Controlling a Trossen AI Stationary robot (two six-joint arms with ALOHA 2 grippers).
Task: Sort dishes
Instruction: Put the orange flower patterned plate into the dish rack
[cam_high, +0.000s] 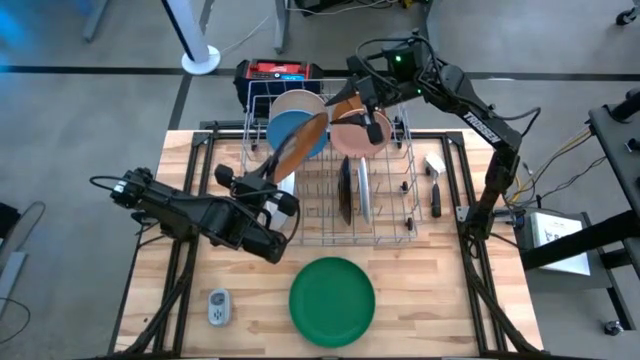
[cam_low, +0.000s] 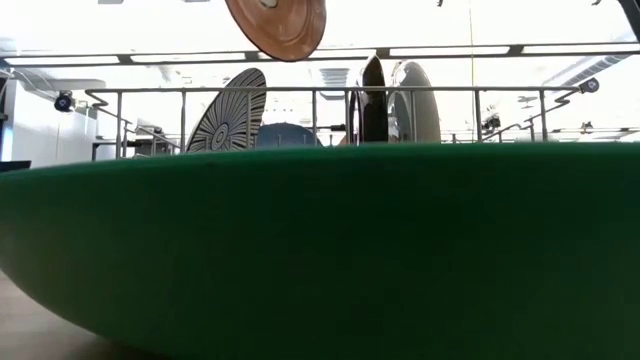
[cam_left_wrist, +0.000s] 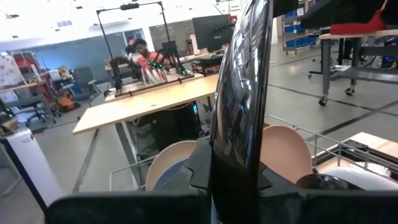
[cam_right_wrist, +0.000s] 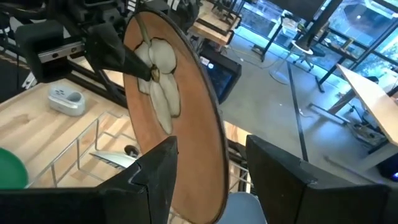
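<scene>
Table: pale wooden planks (cam_high: 450, 290) on a dark frame, grain running across.
Room: grey floor with dark lines; a red box (cam_high: 278, 72) sits just behind the table. The left wrist view shows long wooden workbenches, and a person (cam_left_wrist: 144, 50) at the far one.
Rack: silver wire rack (cam_high: 390, 235) at the back middle of the table, with thin upright prongs.
Brown plate: round, glossy and rust-brown, with a pale flower in its middle (cam_right_wrist: 180, 124). It is lifted on edge above the rack, between the two arms.
Left gripper: it reaches in from the left (cam_high: 272, 182), fingers clamped together on the lower rim of the brown plate.
Right gripper: it comes from the back right (cam_right_wrist: 211, 162). Its fingers stand apart on either side of the brown plate's other rim, with a gap showing beside one finger.
Green plate: large, round, matte and shallow (cam_high: 332, 300). It lies flat at the front of the table, apart from the rack.
In the rack: a blue plate (cam_high: 295, 135) overlaps a tan one (cam_high: 300, 103). A pink one (cam_high: 360, 138) stands beside them, with a dark plate (cam_high: 347, 190) and a white plate (cam_high: 365, 190) upright on edge. A striped plate (cam_low: 228, 112) leans in the rack.
Gadget: small, grey and rounded (cam_high: 218, 307), at the front left of the table.
</scene>
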